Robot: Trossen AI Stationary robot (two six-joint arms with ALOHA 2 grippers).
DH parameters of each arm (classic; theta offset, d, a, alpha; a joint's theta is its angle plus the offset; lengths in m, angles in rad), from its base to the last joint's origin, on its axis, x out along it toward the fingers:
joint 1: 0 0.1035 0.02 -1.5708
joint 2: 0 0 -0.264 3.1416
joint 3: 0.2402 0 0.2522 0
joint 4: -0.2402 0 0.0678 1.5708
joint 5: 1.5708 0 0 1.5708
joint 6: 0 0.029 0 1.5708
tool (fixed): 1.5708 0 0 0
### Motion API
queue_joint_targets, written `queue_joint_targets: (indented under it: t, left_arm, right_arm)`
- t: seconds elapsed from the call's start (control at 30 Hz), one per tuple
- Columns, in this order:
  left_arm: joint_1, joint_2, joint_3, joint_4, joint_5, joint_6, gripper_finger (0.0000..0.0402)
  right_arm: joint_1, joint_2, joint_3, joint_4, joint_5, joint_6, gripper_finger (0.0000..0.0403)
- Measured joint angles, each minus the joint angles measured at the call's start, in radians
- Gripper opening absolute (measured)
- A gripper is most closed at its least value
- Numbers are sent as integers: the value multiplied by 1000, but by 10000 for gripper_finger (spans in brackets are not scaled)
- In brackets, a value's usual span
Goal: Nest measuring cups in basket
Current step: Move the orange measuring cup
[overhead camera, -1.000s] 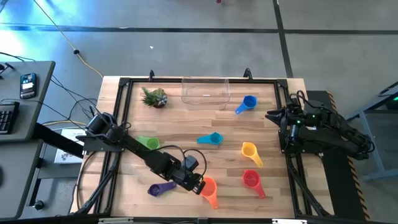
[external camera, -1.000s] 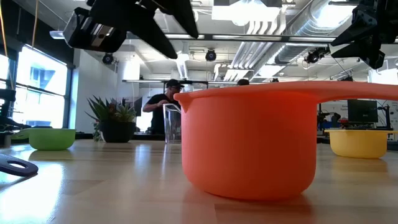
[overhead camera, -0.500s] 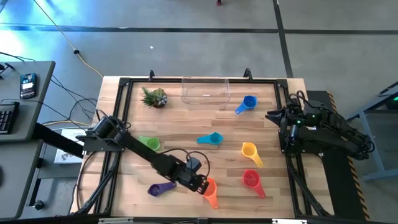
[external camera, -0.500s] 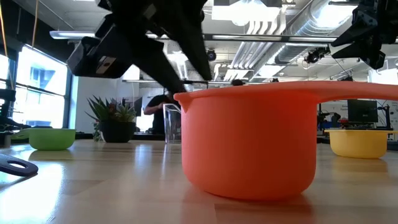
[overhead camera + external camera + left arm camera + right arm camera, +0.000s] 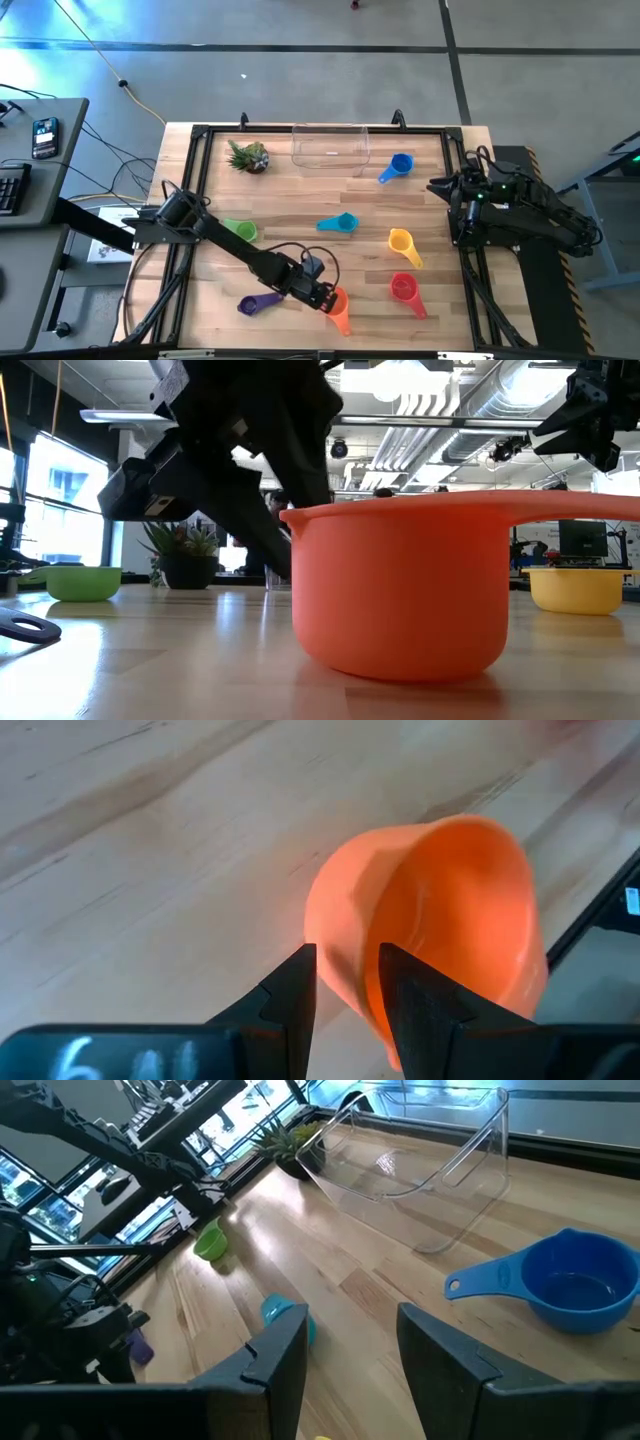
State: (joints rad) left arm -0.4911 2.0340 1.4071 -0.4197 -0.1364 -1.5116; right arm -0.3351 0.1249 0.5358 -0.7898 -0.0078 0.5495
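Note:
An orange measuring cup [image 5: 337,303] stands upright near the table's front edge, its handle [image 5: 343,323] pointing to the near edge. It fills the low view [image 5: 400,590]. My left gripper [image 5: 325,298] is open and slants down onto the cup's left rim. In the left wrist view [image 5: 347,970], the cup's wall lies between its fingers. The clear basket [image 5: 330,145] stands at the far edge. Blue [image 5: 398,165], teal [image 5: 340,223], yellow [image 5: 400,243], red [image 5: 404,288], green [image 5: 238,229] and purple [image 5: 260,301] cups rest on the wood. My right gripper [image 5: 438,186] waits open at the right edge. My left gripper comes at the orange cup's wall [image 5: 345,935] slanting down from the table's left. One finger is outside the wall and one is over the hollow. I cannot tell whether either finger touches it. The cup stands on the table.
A small spiky green plant [image 5: 248,156] stands left of the basket. A black frame [image 5: 200,135] rims the table. The purple cup lies close to my left arm's near side. The wood between the teal cup and the basket is bare.
My left gripper has come down and a little toward the near edge, onto the orange cup's left rim. In the low view it has sunk from well above the cup to just behind the rim. The cup has not moved.

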Motion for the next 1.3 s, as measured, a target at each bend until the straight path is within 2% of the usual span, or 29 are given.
queue_joint_targets:
  t: [0.13,0.43,0.63,1.03,1.3]
  left_arm:
    - [1,1,0,-12,-4,-3,87]
    - [2,1,0,-18,-4,-5,7]
    - [5,1,19,-50,-18,-4,6]
    - [91,1,175,-516,-20,57,5]
    - [151,1,175,-615,-2,157,5]
  right_arm:
    - [0,0,0,0,0,0,145]
    - [0,0,0,0,0,0,145]
    - [0,0,0,0,0,0,145]
    - [0,0,0,0,0,0,145]
    - [0,0,0,0,0,0,145]
